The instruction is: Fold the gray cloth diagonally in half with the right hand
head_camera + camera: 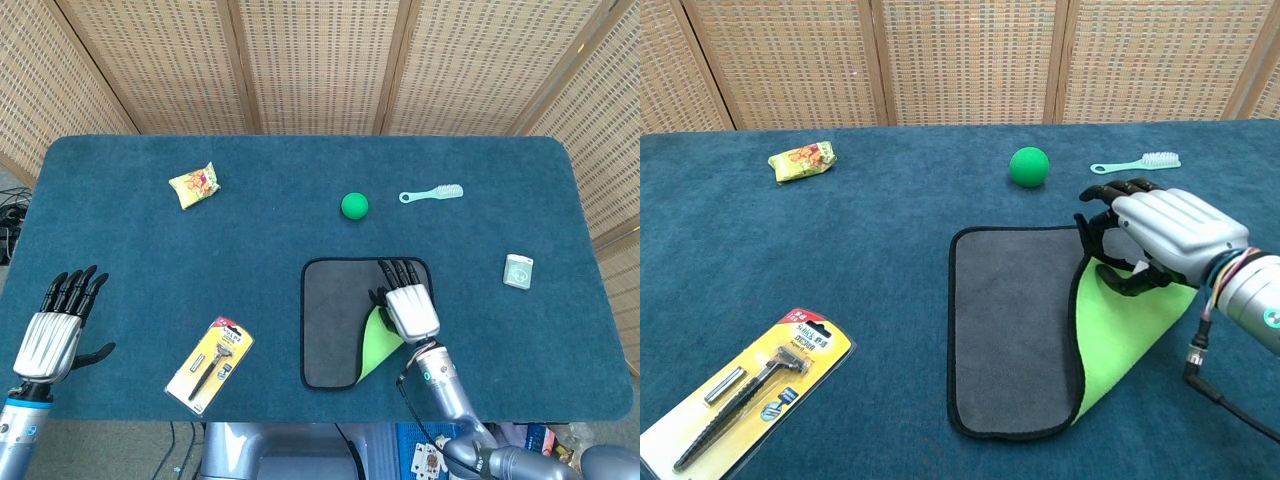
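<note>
Right hand [1165,235] pinches the cloth [1015,325] by its near-right corner, lifted over the gray face, green underside showing. Beyond the cloth: a ball [354,205] and brush [431,193]; right of it, a small box [517,271]; left, a razor pack [209,361]. Left hand [50,335] hovers far left, fingers spread, empty.

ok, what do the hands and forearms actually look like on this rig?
Both hands match: a ribbed silver-white back shell with black fingers. The right hand runs into a grey metallic forearm with multicoloured wires at the wrist, a small green mark, and a thin black cable looping beneath. The left hand has the same silver shell, above a grey wrist with a blue-green mark.
</note>
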{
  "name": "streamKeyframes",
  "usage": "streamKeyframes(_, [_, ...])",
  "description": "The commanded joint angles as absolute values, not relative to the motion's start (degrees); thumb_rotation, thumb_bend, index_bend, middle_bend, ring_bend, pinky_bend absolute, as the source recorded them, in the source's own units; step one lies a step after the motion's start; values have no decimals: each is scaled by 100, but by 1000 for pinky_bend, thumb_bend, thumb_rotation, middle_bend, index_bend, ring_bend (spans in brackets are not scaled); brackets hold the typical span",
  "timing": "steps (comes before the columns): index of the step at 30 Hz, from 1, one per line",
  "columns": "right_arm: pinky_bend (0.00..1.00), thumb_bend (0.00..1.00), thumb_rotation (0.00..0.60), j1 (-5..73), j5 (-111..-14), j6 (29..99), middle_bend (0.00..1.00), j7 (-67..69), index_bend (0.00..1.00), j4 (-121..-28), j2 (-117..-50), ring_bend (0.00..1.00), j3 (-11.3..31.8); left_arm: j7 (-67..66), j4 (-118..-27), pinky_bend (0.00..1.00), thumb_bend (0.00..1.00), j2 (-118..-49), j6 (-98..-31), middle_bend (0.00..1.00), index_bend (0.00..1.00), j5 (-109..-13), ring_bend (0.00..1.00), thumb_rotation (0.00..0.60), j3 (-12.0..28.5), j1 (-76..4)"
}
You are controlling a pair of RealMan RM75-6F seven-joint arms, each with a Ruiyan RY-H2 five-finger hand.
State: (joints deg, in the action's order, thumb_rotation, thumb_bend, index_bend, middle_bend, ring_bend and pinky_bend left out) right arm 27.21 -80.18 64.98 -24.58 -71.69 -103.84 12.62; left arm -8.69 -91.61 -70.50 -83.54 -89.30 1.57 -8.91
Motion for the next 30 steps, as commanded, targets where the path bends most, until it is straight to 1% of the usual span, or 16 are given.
streamKeyframes(1, [0, 539, 600, 2813, -8011, 6489, 122, -2486, 639, -7112, -10441, 0, 1312, -877, -9156, 0, 161, -7056, -8331, 0, 0, -8911, 0, 600, 162, -902])
streamKeyframes(14, [0, 539, 600, 3312, -7689, 6259, 123, -2695, 639, -6729, -10773, 0, 1614, -822, -9118, 0, 160, -7061, -8262, 0, 0, -8850, 0, 600, 174, -936])
streamKeyframes(25, [0, 539, 600, 3615, -7527, 6164, 123, -2769, 639, -6427, -11031, 0, 1694, -755, -9112, 0, 161, -7043, -8266, 0, 0, -8837, 0, 600, 181, -943])
streamKeyframes(30, [0, 540, 600, 3761, -7403, 6103, 123, -2802, 639, -6263, -11116, 0, 1805, -738, -9106, 0, 161, -7041, -8240, 0, 0, -8822, 0, 600, 181, -955])
